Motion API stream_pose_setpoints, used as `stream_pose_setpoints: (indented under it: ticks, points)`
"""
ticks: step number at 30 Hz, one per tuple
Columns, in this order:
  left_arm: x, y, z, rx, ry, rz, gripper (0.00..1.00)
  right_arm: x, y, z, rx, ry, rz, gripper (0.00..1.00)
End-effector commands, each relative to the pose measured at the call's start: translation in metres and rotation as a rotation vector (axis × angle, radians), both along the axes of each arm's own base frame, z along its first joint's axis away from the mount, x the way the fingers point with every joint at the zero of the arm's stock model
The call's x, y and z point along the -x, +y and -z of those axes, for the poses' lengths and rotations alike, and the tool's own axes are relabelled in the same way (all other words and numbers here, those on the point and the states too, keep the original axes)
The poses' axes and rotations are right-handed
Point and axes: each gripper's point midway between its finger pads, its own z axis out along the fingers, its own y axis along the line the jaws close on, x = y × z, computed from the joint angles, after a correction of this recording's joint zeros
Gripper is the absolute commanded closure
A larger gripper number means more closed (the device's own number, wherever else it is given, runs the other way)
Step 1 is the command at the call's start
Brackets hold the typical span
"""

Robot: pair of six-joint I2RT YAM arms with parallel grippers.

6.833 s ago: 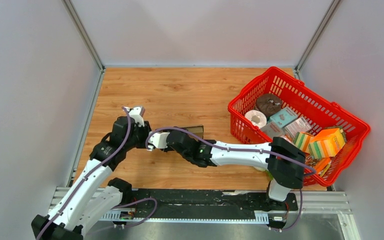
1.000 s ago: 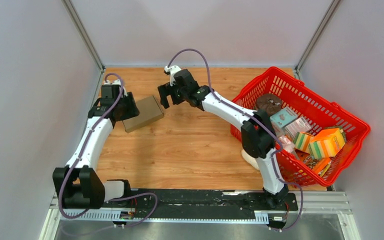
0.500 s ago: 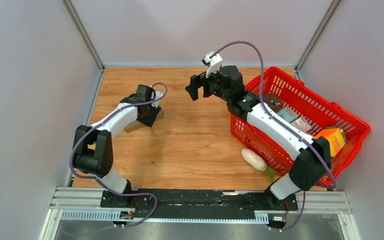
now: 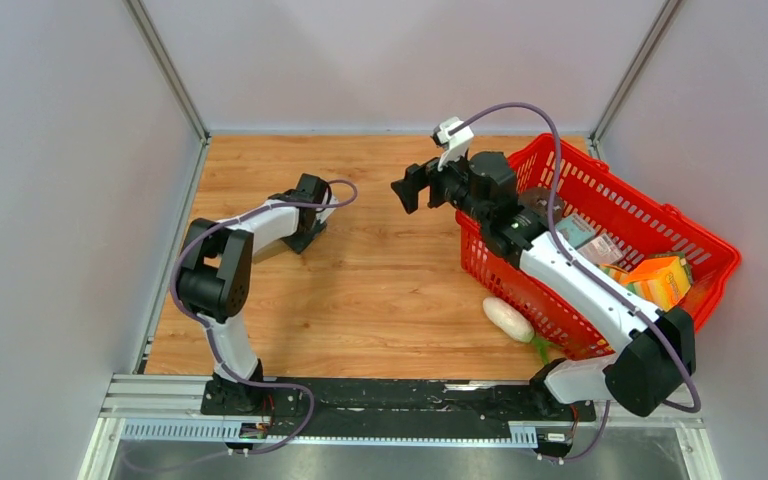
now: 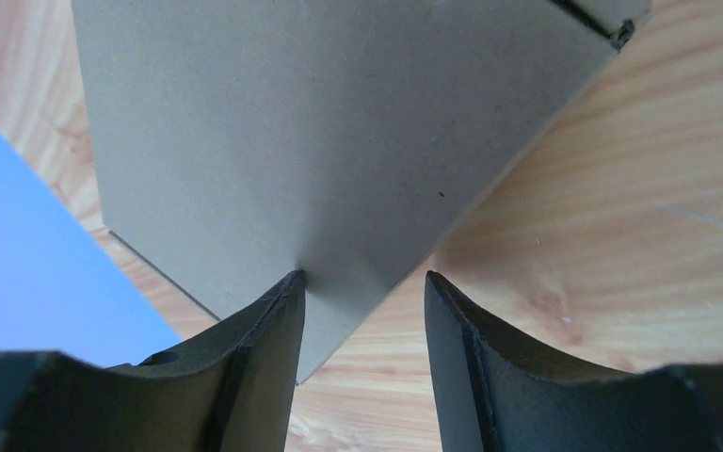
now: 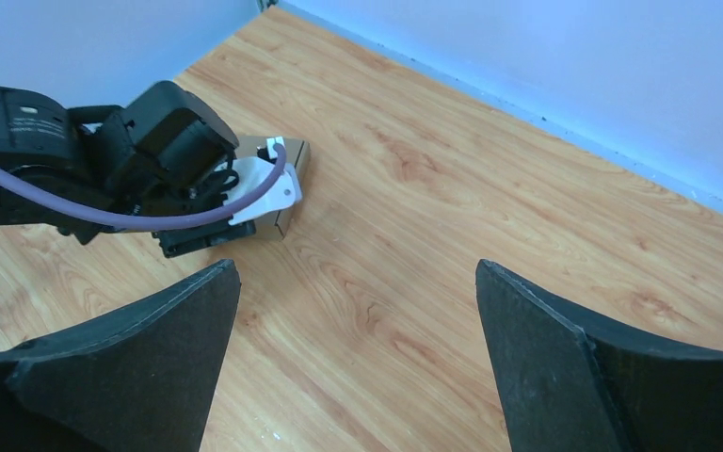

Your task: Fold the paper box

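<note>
The paper box (image 5: 320, 122) is plain brown cardboard and fills the top of the left wrist view, lying on the wooden table. One of its corners pokes between the jaws of my left gripper (image 5: 362, 278), which is open. The left finger (image 5: 264, 348) touches the cardboard, while the right finger (image 5: 471, 348) stands apart from it. From the top, my left gripper (image 4: 306, 230) covers almost all of the box. The right wrist view shows a tan edge of the box (image 6: 298, 158) behind the left arm. My right gripper (image 4: 407, 190) hangs wide open and empty above the table (image 6: 356, 268).
A red plastic basket (image 4: 480, 265) full of packets and sponges stands at the right, under my right arm. A white oblong object (image 4: 508, 318) lies on the table against its near side. Grey walls close in the left, back and right.
My left gripper has swung right from the left wall, and the box that showed beside it is now hidden under it. The right arm has pulled back right toward the basket, jaws still wide.
</note>
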Motion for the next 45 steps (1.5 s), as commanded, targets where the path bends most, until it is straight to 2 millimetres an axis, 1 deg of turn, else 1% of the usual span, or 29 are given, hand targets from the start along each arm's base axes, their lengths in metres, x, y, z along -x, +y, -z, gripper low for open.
stream_pose_setpoints:
  ticks: [1,3,5,6,7,9,11,12,13,15,18,20,21,25,26,27,30,32,34,35,36,37,38,39,40,41,42,44,45]
  points:
    - [-0.030,0.001,-0.012,-0.061,-0.066,0.017,0.43,0.002,-0.011,-0.038,-0.071,-0.117,0.010,0.00]
    - [-0.043,0.004,-0.019,-0.056,-0.087,0.010,0.43,0.001,-0.012,-0.035,-0.074,-0.115,0.004,0.00]
    - [-0.047,0.011,-0.015,-0.075,-0.047,-0.009,0.45,0.002,-0.012,-0.036,-0.080,-0.116,0.003,0.00]
    - [-0.060,0.018,-0.024,-0.067,-0.068,-0.034,0.45,0.002,-0.011,-0.036,-0.082,-0.115,0.002,0.00]
    - [-0.061,0.021,-0.015,-0.064,-0.034,-0.034,0.45,0.003,-0.012,-0.039,-0.088,-0.124,0.000,0.00]
    - [-0.076,0.036,-0.015,-0.063,-0.032,-0.068,0.46,0.003,-0.012,-0.038,-0.089,-0.126,0.002,0.00]
    - [-0.079,0.048,-0.012,-0.064,0.000,-0.093,0.46,0.002,-0.014,-0.037,-0.086,-0.127,0.008,0.00]
    - [-0.090,0.052,-0.019,-0.070,-0.015,-0.096,0.46,0.001,-0.015,-0.036,-0.082,-0.127,0.012,0.00]
    - [-0.090,0.063,-0.011,-0.088,0.010,-0.113,0.46,0.000,-0.015,-0.034,-0.078,-0.124,0.015,0.00]
    - [-0.101,0.069,-0.012,-0.079,0.005,-0.118,0.55,-0.003,-0.016,-0.031,-0.072,-0.119,0.022,0.00]
    - [-0.114,0.084,-0.017,-0.069,-0.009,-0.158,0.55,-0.007,-0.016,-0.028,-0.066,-0.114,0.027,0.00]
    - [-0.115,0.094,-0.015,-0.055,0.012,-0.176,0.55,-0.008,-0.016,-0.026,-0.063,-0.107,0.028,0.00]
    - [-0.124,0.096,-0.015,-0.054,0.006,-0.181,0.55,-0.009,-0.015,-0.026,-0.063,-0.107,0.027,0.00]
    - [-0.136,0.092,-0.011,-0.020,0.011,-0.173,0.55,-0.010,-0.011,-0.023,-0.070,-0.093,0.013,0.00]
    - [-0.145,0.091,-0.019,-0.012,-0.017,-0.181,0.55,-0.011,-0.010,-0.023,-0.071,-0.090,0.011,0.00]
    - [-0.147,0.090,-0.015,-0.011,-0.009,-0.183,0.55,-0.011,-0.009,-0.021,-0.069,-0.088,0.008,0.00]
    - [-0.152,0.095,-0.026,-0.022,-0.036,-0.204,0.52,-0.012,-0.009,-0.020,-0.067,-0.085,0.010,0.00]
    - [-0.151,0.090,-0.031,0.016,-0.053,-0.229,0.49,-0.015,-0.007,-0.018,-0.066,-0.078,0.010,0.00]
    - [-0.150,0.082,-0.053,0.074,-0.106,-0.251,0.48,-0.019,-0.005,-0.016,-0.069,-0.060,0.016,0.00]
    - [-0.143,0.078,-0.052,0.116,-0.112,-0.295,0.48,-0.020,-0.004,-0.015,-0.068,-0.053,0.017,0.00]
    - [-0.140,0.073,-0.081,0.165,-0.179,-0.305,0.47,-0.020,-0.002,-0.018,-0.072,-0.051,0.012,0.00]
    - [-0.141,0.063,-0.093,0.235,-0.221,-0.303,0.46,-0.020,-0.002,-0.016,-0.068,-0.041,0.011,0.00]
    - [-0.131,0.056,-0.093,0.288,-0.225,-0.340,0.46,-0.020,-0.002,-0.017,-0.069,-0.036,0.012,0.00]
    - [-0.124,0.048,-0.129,0.350,-0.298,-0.334,0.46,-0.020,-0.002,-0.018,-0.076,-0.032,0.014,0.00]
    - [-0.123,0.034,-0.144,0.429,-0.332,-0.310,0.46,-0.019,-0.003,-0.020,-0.078,-0.030,0.019,0.00]
    - [-0.112,0.024,-0.147,0.484,-0.335,-0.327,0.46,-0.018,-0.003,-0.022,-0.085,-0.028,0.020,0.00]
    - [-0.101,0.018,-0.186,0.534,-0.417,-0.308,0.46,-0.017,-0.004,-0.022,-0.086,-0.021,0.021,0.00]
    - [-0.078,-0.005,-0.206,0.616,-0.434,-0.312,0.46,-0.014,-0.004,-0.031,-0.106,-0.018,0.022,0.00]
    - [-0.059,-0.015,-0.237,0.670,-0.486,-0.285,0.46,-0.011,-0.005,-0.028,-0.099,0.009,0.021,0.00]
